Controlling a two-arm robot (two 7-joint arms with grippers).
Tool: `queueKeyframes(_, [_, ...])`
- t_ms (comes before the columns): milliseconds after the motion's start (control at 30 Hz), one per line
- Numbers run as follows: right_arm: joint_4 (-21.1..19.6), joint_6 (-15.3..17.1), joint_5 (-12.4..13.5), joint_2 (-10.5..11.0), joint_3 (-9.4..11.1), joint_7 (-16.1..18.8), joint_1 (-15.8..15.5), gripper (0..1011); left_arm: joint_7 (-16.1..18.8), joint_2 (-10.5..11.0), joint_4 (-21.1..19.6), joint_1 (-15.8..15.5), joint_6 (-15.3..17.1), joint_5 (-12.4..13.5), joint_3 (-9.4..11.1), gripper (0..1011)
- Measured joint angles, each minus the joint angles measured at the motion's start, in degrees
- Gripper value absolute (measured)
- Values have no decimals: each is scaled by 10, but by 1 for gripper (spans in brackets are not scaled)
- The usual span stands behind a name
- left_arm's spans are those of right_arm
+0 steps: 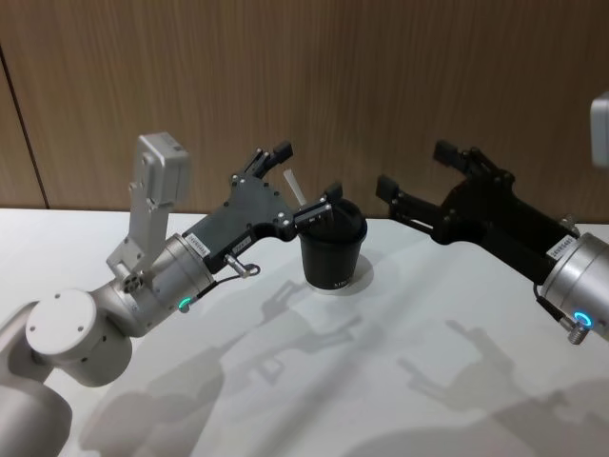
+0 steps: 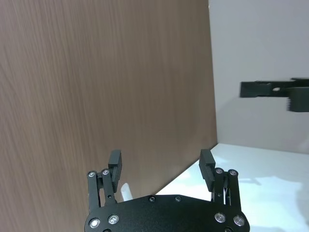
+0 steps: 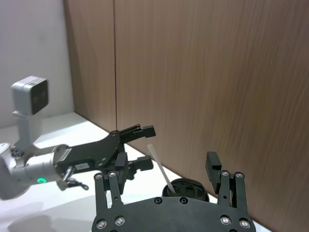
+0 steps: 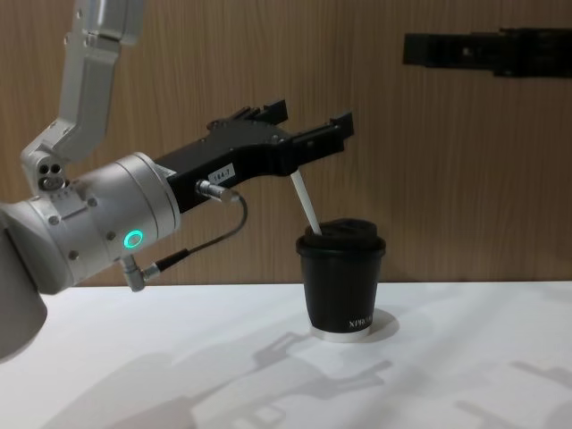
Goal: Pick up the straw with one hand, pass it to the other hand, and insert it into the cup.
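Observation:
The black lidded cup (image 1: pixel 333 252) (image 4: pixel 341 277) (image 3: pixel 188 186) stands on the white table near the wall. The white straw (image 1: pixel 293 184) (image 4: pixel 304 204) (image 3: pixel 159 169) is stuck through its lid and leans toward my left side. My left gripper (image 1: pixel 306 173) (image 4: pixel 313 116) (image 2: pixel 161 157) (image 3: pixel 148 145) hovers over the cup, open, with the straw's upper end in the gap between its fingers and touching neither. My right gripper (image 1: pixel 414 167) (image 3: pixel 166 162) hangs open and empty in the air to the right of the cup, pointing at it.
The white table (image 1: pixel 428 381) spreads in front of and beside the cup. A wood-panelled wall (image 1: pixel 381 76) rises directly behind the cup and both grippers.

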Motion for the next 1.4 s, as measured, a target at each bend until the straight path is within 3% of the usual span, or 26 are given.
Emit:
queueKeyframes(300, [-22,65,11,-17,-4,-52,4,1001,-9,3,-28,25,-21,-12,-6,1003])
queueKeyframes(633, [-33,99,13,-25,-12,-72,6,1001,-25,5,-45,39,-33,-33,-8,1003])
queueKeyframes(1400, [-40,122,15,-30,-17,-85,7,1001,-39,8,-58,48,-37,-50,-5,1003])
